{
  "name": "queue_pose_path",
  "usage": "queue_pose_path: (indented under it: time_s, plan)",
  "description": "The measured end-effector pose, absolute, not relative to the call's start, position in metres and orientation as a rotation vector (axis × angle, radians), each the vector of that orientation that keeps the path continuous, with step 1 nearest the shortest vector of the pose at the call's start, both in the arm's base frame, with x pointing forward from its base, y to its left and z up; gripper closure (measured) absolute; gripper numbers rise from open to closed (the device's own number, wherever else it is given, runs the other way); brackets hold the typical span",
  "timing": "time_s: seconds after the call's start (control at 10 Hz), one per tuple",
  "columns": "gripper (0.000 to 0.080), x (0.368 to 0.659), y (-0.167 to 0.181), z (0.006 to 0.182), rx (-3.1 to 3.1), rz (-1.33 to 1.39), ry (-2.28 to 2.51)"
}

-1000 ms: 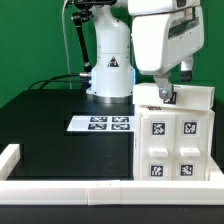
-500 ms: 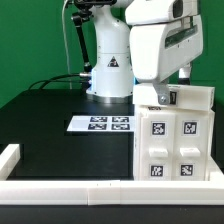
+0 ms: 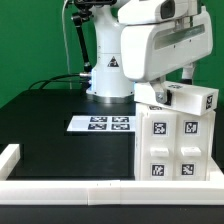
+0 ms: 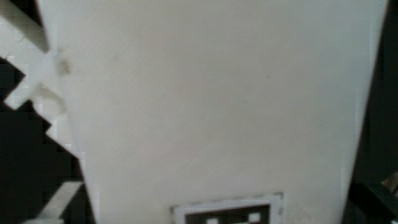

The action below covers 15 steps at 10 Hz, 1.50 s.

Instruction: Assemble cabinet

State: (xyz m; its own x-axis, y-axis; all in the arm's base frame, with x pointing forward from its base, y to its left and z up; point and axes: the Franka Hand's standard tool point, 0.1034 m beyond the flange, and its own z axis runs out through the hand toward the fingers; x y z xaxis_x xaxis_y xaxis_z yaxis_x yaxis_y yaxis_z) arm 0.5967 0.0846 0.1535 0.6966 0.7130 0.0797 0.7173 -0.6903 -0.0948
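Observation:
The cabinet is a large white box standing at the exterior view's right, with square tags on its front face. A white top block lies across it, turned askew, with a tag showing on its right end. My gripper comes down onto this block's left part and looks shut on it; the arm's white hand hides most of the fingers. In the wrist view the block's white surface fills most of the frame, with a tag on it, and the fingers show at the lower left and right edges.
The marker board lies flat on the black table to the left of the cabinet. A low white border rail runs along the front edge and up the left side. The robot's base and cables stand behind.
The arm's hand has turned. The top block has turned with it on the cabinet, and the tag on its right end has come into view.

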Motion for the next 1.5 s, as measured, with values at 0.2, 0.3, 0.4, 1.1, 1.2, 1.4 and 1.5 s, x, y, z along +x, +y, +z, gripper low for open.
queue_pose_path:
  time_s: [0.2, 0.3, 0.4, 1.1, 1.2, 1.4, 1.5]
  plan:
    - [0.0238, 0.5962, 0.0834, 0.1534, -2.894, -0.04, -0.802]
    - [0.0238, 0.5954, 0.0837, 0.1532, -2.948, -0.044, -0.538]
    - [0.0238, 0.5952, 0.0839, 0.1529, -2.964, -0.052, -0.444]
    - [0.0238, 0.5957, 0.0845, 0.1525, -2.957, -0.05, 0.382]
    - [0.0238, 0.5957, 0.0843, 0.1524, -2.94, -0.042, 0.489]
    - [0.0238, 0.5946, 0.0852, 0.1523, -2.853, -0.034, 0.803]
    - [0.0238, 0.5947, 0.0857, 0.1524, -2.821, -0.027, 0.908]
